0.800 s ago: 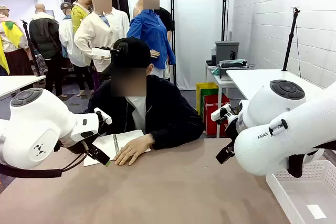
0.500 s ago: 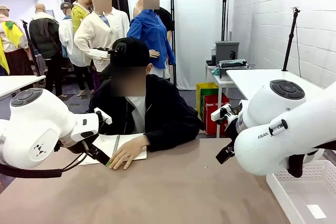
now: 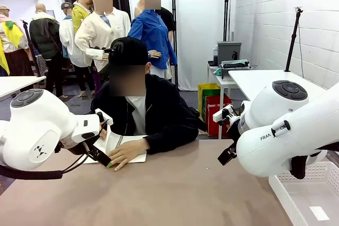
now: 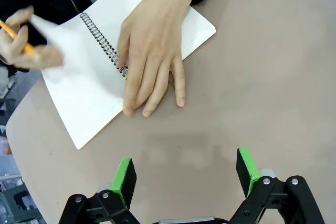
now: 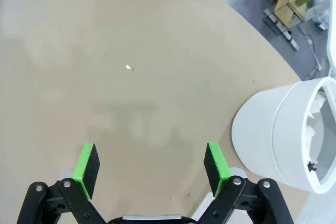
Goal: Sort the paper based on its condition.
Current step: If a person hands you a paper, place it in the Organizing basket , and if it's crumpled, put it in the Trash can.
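your left claw (image 4: 185,169) hangs open and empty over bare counter (image 4: 262,87), green pads spread wide. just beyond it, toward the far left edge, lies a spiral notebook (image 4: 89,103). the person presses one hand (image 4: 152,51) flat on it, while the other hand (image 4: 29,45), holding a pencil, lifts a page.

your right claw (image 5: 151,167) is open too, gripping nothing, above plain counter with a tiny white speck (image 5: 128,67) ahead. a white tub (image 5: 278,140) stands by the counter's edge off to one side – something white and jagged shows inside, possibly crumpled paper, though you cannot be sure.

the one clear piece of paper is a flat slip (image 3: 319,213) lying in the white basket (image 3: 283,191) beside the near right corner.

this looks like a waiting step – nothing is within reach to sort. hold both claws open until a loose piece lands on the counter, then judge flat or crumpled before you pick its container.
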{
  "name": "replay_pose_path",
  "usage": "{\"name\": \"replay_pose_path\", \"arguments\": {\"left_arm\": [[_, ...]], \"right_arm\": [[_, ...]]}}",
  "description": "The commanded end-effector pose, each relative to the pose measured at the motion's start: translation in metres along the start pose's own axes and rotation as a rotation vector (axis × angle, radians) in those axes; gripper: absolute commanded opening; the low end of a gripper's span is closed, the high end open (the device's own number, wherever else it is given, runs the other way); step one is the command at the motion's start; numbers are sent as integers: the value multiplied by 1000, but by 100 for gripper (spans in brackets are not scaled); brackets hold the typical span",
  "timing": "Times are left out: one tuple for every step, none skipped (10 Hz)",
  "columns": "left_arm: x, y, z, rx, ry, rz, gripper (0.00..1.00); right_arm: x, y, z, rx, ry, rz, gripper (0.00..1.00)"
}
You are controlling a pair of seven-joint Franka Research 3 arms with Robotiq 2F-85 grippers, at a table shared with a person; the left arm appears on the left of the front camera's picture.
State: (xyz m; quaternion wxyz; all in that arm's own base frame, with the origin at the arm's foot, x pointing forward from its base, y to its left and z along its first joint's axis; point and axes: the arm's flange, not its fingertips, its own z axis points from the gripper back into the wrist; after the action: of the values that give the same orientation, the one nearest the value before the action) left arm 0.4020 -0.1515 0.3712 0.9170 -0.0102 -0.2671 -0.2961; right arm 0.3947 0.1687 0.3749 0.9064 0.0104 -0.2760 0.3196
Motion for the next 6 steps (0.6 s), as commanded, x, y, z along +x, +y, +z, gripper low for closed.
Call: {"name": "replay_pose_path", "arguments": {"left_arm": [[0,1,0,1,0,2,100],[0,1,0,1,0,2,100],[0,1,0,1,0,2,100],[0,1,0,1,0,2,100],[0,1,0,1,0,2,100],[0,1,0,1,0,2,100]], "right_arm": [[0,0,0,0,0,-1,100],[0,0,0,0,0,-1,100],[0,0,0,0,0,-1,100],[0,0,0,0,0,-1,100],[0,0,0,0,0,-1,100],[0,0,0,0,0,-1,100]]}}
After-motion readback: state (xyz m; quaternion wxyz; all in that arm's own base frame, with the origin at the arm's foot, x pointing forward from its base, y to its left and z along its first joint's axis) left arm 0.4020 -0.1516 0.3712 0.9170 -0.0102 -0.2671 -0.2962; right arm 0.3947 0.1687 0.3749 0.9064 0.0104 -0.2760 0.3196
